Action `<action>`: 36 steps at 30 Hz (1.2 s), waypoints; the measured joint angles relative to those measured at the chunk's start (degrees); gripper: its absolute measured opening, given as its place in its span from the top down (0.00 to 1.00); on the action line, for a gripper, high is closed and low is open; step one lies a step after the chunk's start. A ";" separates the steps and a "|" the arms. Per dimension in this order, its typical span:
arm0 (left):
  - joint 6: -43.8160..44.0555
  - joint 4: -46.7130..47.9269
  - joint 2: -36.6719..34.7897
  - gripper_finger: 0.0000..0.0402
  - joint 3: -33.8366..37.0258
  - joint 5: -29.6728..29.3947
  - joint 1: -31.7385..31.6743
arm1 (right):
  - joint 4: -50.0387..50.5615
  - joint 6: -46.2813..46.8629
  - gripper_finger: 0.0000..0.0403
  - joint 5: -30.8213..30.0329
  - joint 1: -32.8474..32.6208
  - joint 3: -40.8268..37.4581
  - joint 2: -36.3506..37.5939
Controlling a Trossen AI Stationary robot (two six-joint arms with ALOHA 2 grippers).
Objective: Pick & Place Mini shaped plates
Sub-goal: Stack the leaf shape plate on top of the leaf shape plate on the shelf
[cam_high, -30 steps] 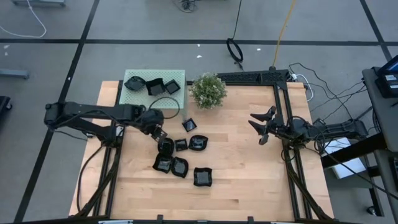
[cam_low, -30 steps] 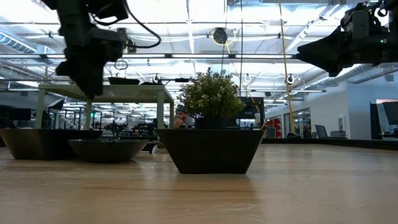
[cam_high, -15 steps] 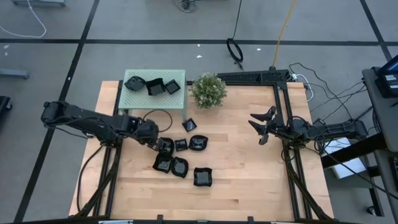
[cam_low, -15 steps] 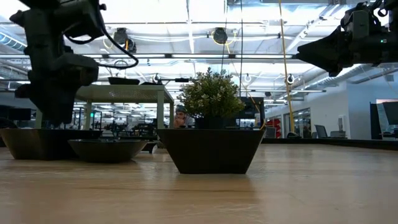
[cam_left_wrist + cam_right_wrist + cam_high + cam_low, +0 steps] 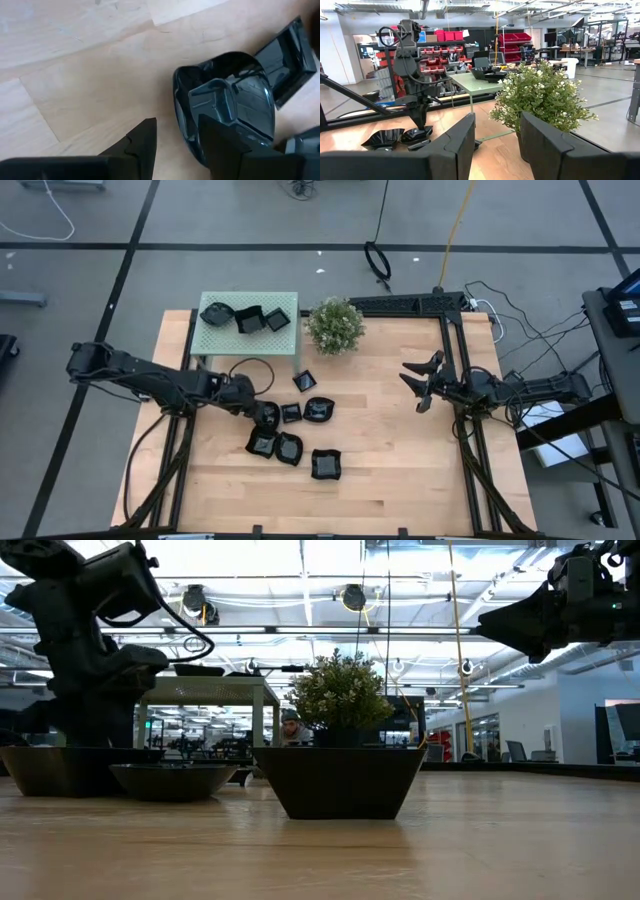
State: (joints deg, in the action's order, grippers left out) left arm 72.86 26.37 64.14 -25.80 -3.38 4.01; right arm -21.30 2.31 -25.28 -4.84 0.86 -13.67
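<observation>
Three glossy black mini shaped plates (image 5: 247, 317) sat on the pale green perforated stand (image 5: 285, 342); seven lay below it. Left tool (image 5: 264, 413), fingers apart, straddled one rim; right tool (image 5: 412, 389), apart, idled.

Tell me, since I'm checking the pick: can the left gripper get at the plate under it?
Probably yes. The left gripper is open right over the plate, one finger over its bowl, the other over bare table; nothing lies between.
</observation>
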 joint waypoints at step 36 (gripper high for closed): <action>6.11 -15.68 7.79 0.98 -3.00 -0.27 -1.20 | 0.20 0.00 0.64 -0.02 0.00 0.00 0.02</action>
State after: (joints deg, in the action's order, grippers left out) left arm 78.97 10.69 71.93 -28.80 -3.65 2.81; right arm -21.10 2.31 -25.29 -4.84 0.86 -13.65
